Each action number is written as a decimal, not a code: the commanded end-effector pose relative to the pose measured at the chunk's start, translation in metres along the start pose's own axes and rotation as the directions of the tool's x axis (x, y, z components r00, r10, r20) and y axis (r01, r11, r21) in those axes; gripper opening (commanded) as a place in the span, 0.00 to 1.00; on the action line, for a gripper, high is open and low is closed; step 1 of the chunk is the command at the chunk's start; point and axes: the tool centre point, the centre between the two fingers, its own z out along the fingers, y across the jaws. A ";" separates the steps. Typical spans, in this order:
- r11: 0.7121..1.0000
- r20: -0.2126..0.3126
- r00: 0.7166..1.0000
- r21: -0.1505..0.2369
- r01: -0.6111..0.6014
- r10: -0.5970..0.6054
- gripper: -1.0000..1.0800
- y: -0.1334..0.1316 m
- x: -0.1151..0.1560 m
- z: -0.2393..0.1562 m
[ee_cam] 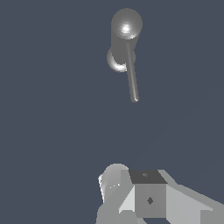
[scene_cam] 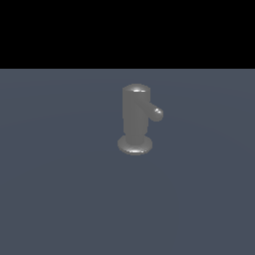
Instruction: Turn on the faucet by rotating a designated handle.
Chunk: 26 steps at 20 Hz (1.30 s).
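Fingers (ee_cam: 148, 199): pale grey blocky parts of the arm's end, seen only in the wrist view, at the near edge of that picture; well apart from the faucet, touching nothing. Whether they are open or closed cannot be told, since the tips are not clearly shown.

Rounded link (ee_cam: 114, 177): light grey cylindrical part just beside the blocky parts, also well short of the faucet.

Counter (scene_cam: 60, 199): flat, uniform blue-grey surface that carries the faucet; bare around its foot in both views.

Handle (ee_cam: 132, 78): slim grey metallic rod with a rounded tip, projecting sideways from the faucet's upper part. In the wrist view it reaches from the body toward the fingers, its tip the part of the faucet nearest to them, with open counter between. In the exterior view (scene_cam: 155, 113) it appears foreshortened, pointing to the exterior view's right and slightly toward the camera, its tip highlighted.

Faucet (scene_cam: 135, 114): dull grey metallic upright cylinder with a domed top, standing upright on the counter. In the wrist view (ee_cam: 126, 33) it is seen from above, dome uppermost, beyond the handle's tip.

Foot (scene_cam: 134, 145): wider round disc at the faucet's base, resting flat on the counter.

Background: black band beyond the counter's far edge in the exterior view.
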 end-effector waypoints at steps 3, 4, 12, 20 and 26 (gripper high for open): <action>1.000 0.000 1.000 0.000 0.000 0.000 0.00 0.000 0.000 0.001; 1.000 0.000 1.000 0.000 0.001 -0.001 0.00 0.000 0.001 0.002; 1.000 -0.001 1.000 0.000 0.013 -0.013 0.00 0.000 0.008 0.029; 0.999 -0.004 0.999 -0.001 0.037 -0.037 0.00 0.001 0.025 0.085; 0.998 -0.006 0.998 -0.001 0.059 -0.059 0.00 0.001 0.040 0.134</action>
